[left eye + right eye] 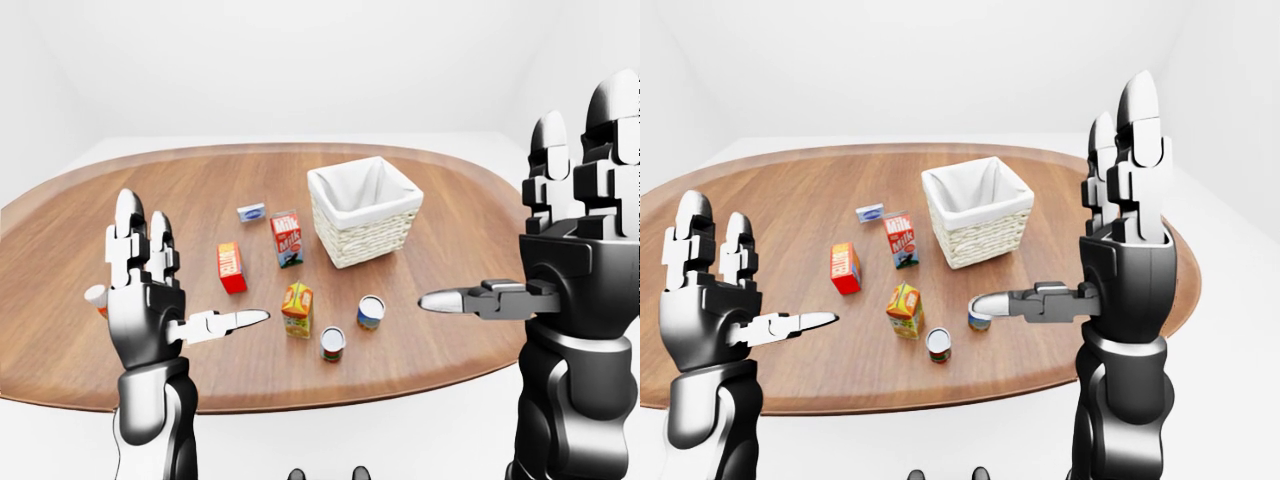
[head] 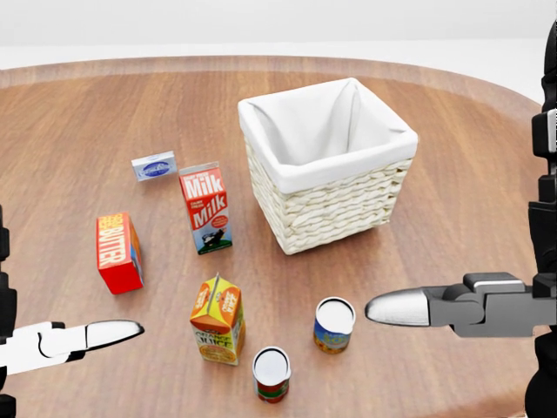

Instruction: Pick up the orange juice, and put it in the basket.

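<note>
Both hands are raised above the near edge of the wooden counter (image 2: 78, 122), fingers spread and upright, thumbs pointing inward, with nothing in either. In the left-eye view the left hand (image 1: 147, 290) stands at lower left and the right hand (image 1: 570, 240) at right, well apart from each other and from the goods between them.

The orange juice (image 2: 218, 320) stands upright on the counter, low in the head view and slightly left of centre, apart from both hands. Just to its lower right is a can with a red label (image 2: 271, 374), and to the right of that a can with a blue and yellow label (image 2: 333, 325), near the right thumb tip. Above the juice stands a milk carton (image 2: 206, 209), with a red butter box (image 2: 118, 252) to its left and a small blue and white packet (image 2: 154, 167) above that, lying flat.

The basket (image 2: 335, 196), woven and lined with white cloth, sits right of the milk carton and above the cans, open at the top.

At the left edge of the left-eye view, what may be an orange bottle with a white cap (image 1: 97, 298) shows partly behind the left hand.
</note>
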